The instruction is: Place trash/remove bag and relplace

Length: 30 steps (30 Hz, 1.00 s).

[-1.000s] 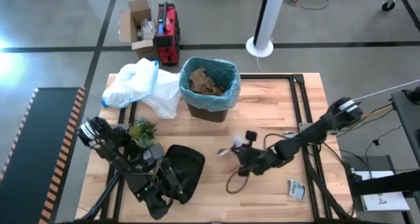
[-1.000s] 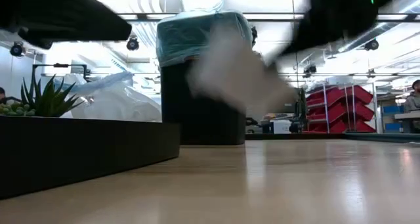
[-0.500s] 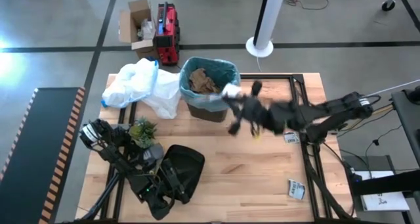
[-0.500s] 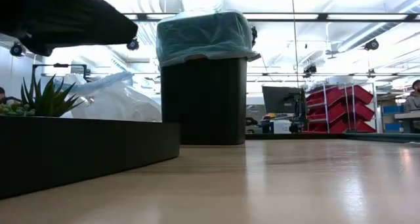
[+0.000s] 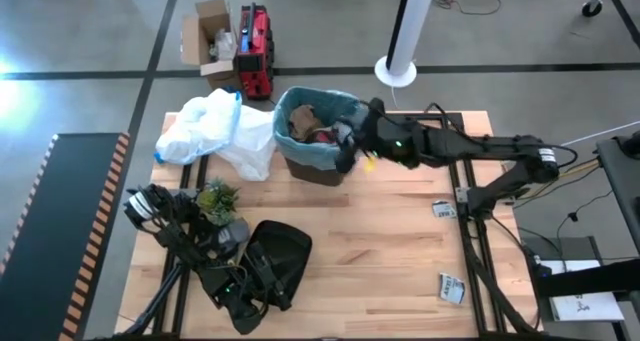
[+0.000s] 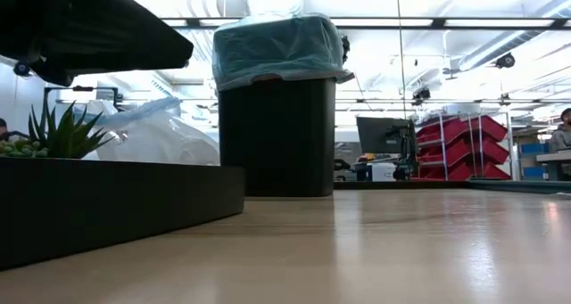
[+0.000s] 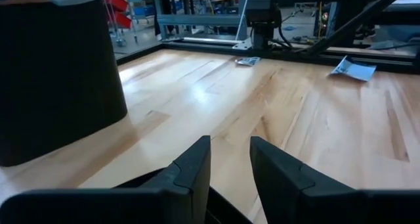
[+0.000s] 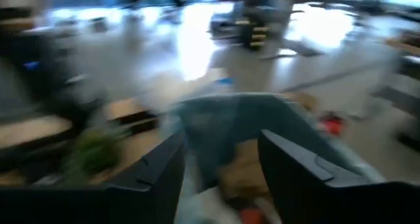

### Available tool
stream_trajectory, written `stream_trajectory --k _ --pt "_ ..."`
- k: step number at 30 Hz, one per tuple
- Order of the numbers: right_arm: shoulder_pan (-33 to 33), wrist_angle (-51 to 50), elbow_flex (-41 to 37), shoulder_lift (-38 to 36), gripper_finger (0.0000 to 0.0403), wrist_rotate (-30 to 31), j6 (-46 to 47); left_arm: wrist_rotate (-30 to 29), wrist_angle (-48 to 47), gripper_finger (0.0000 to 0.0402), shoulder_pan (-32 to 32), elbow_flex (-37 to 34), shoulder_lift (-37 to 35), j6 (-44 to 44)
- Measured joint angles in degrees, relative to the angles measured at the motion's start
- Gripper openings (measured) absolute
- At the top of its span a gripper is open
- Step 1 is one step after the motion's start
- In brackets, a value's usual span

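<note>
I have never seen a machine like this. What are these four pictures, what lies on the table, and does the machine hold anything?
This is a robot with two dark arms at a wooden table. One picture looks straight down from above, one looks level from the table top, and two come from cameras on the arms' wrists.

On the table stands a black bin lined with a light-blue bag, with crumpled brown paper inside. Beside it lies a white plastic bag. Two small wrappers, one and another, lie on the right side. A small green plant sits near the left arm.

The right end effector reaches over the bin's rim with open fingers and holds nothing. The left end effector waits low at the table's front, slightly open and empty.
</note>
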Motion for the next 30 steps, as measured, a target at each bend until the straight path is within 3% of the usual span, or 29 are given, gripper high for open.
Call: stream_trajectory --k 6,14,19,23,27,30 --pt "8.72 -18.65 0.07 -3.82 0.0203 -0.59 1.41 0.15 1.21 0.0082 -0.07 0.00 0.00 -0.06" --pt "17.13 -49.28 -0.63 -4.74 0.0188 0.30 20.62 0.11 5.61 0.0078 -0.02 0.00 0.00 1.79" --pt "17.62 -63.46 -9.89 -5.11 0.0177 0.14 34.95 0.06 7.58 0.0086 0.03 0.00 0.00 3.43" --pt "16.15 -66.89 -21.19 -5.22 0.0165 -5.40 36.81 0.07 7.87 0.0091 0.04 0.00 0.00 3.43" --pt "12.47 -63.33 -32.82 -4.58 0.0150 -12.35 32.86 0.07 7.76 0.0095 0.21 0.00 0.00 4.72" --pt "8.20 -60.00 -40.15 -3.32 0.0137 -13.76 28.96 0.08 7.69 0.0098 0.58 0.00 0.00 5.16"
